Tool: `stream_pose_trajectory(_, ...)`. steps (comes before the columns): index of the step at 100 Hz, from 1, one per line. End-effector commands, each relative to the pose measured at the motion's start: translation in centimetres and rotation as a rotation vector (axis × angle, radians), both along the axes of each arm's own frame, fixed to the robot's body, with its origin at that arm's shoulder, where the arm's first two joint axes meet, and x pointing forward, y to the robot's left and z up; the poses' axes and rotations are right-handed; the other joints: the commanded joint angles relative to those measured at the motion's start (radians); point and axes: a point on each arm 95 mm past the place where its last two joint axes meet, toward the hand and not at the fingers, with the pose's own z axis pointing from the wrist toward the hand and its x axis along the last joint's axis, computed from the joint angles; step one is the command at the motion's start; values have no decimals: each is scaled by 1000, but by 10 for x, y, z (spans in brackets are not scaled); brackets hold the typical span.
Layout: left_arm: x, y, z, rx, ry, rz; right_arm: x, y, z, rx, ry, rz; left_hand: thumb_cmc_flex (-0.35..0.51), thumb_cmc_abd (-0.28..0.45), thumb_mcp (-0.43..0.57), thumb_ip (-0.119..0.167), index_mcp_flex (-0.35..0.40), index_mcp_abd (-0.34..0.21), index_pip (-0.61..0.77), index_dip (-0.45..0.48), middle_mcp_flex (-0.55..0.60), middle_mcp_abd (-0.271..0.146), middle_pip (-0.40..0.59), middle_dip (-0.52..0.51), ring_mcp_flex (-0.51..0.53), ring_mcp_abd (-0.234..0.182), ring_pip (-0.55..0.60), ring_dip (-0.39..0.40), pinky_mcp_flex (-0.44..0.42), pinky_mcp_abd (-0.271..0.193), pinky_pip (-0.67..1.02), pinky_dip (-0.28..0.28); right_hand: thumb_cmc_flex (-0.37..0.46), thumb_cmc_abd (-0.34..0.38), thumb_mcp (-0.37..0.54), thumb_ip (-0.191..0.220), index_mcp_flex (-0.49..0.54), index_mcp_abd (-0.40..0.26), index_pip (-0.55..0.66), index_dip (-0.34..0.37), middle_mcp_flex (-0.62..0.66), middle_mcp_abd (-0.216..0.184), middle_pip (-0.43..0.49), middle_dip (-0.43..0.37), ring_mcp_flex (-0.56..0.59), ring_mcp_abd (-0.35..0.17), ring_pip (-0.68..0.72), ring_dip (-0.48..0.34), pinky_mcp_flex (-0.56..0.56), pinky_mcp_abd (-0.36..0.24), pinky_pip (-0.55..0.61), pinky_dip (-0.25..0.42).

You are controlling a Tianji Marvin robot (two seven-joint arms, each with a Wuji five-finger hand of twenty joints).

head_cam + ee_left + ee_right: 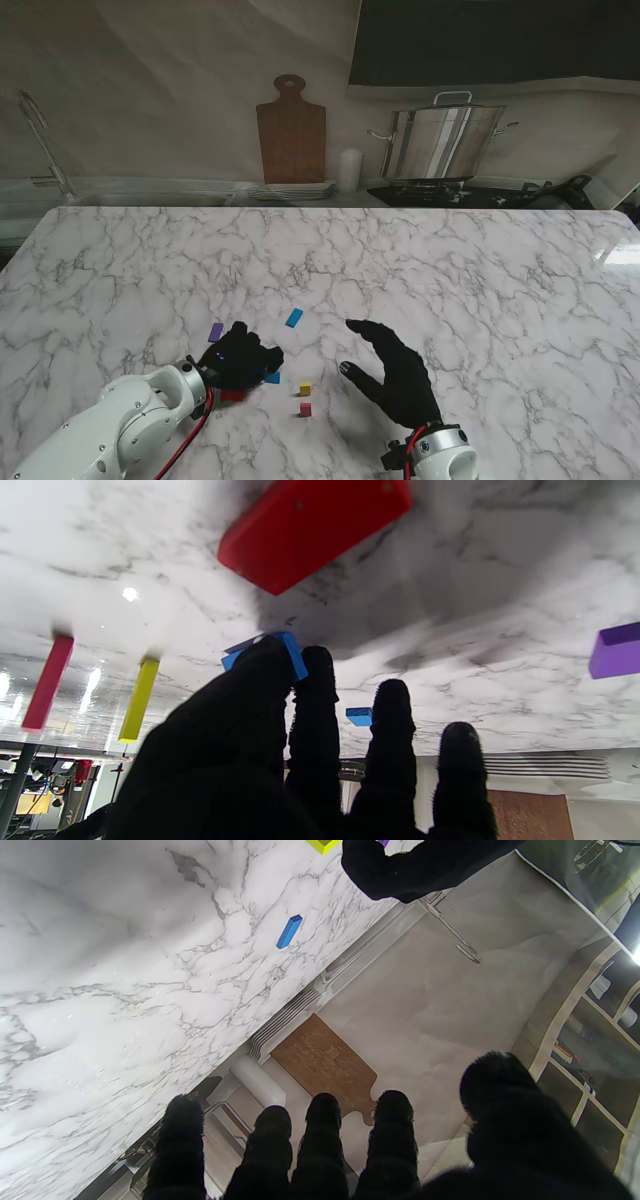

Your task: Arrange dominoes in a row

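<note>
Your left hand (pixel 240 358), in fuzzy black glove fabric, pinches a small blue domino (pixel 292 655) between thumb and forefinger, low over the glossy veined marble table (pixel 450 270). A red block (pixel 312 527) lies flat beneath it; a yellow (pixel 305 389) and a pink domino (pixel 305 409) stand upright just to the right. Your right hand (pixel 395 375) hovers nearby, fingers spread, holding nothing. A purple domino (pixel 215 332) and another blue domino (pixel 294 318) lie flat farther from you.

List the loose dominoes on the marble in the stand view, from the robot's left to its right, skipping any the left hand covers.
purple domino → blue domino → yellow domino and pink domino, level with each other, the pink one nearer to me.
</note>
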Motion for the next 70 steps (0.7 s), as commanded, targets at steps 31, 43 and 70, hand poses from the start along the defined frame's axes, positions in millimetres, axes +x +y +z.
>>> stream_pose_trajectory(31, -7, 3, -11, 28, 40, -5, -2, 1, -1, -1, 7, 3, 24, -53, 33, -17, 67, 80, -213, -197, 44, -35, 26, -70, -17, -10, 0, 13, -18, 3, 8, -10, 24, 35, -21, 26, -32, -21, 8, 18, -28, -11, 8, 5, -7, -25, -18, -13, -3, -29, 9, 17)
stream_pose_trajectory(43, -7, 3, -11, 27, 38, -2, -2, 1, 0, 0, 6, 2, 13, -27, -4, -6, 125, 44, -176, -243, 50, -16, -18, -1, -31, 1, -3, 15, -29, 7, -2, -6, 25, 35, -22, 27, -32, -21, 8, 18, -29, -10, 8, 5, -8, -25, -19, -13, -4, -30, 9, 17)
stream_pose_trajectory(70, -8, -1, -11, -4, 50, 34, -1, 0, -1, 1, 8, 4, -44, 68, -142, 23, 166, 54, -146, -297, -26, 32, 22, 15, -70, 29, -6, 29, -67, 16, -37, 16, 28, 36, -23, 27, -28, -20, 11, 19, -30, -9, 10, 6, -8, -25, -19, -13, -3, -30, 9, 18)
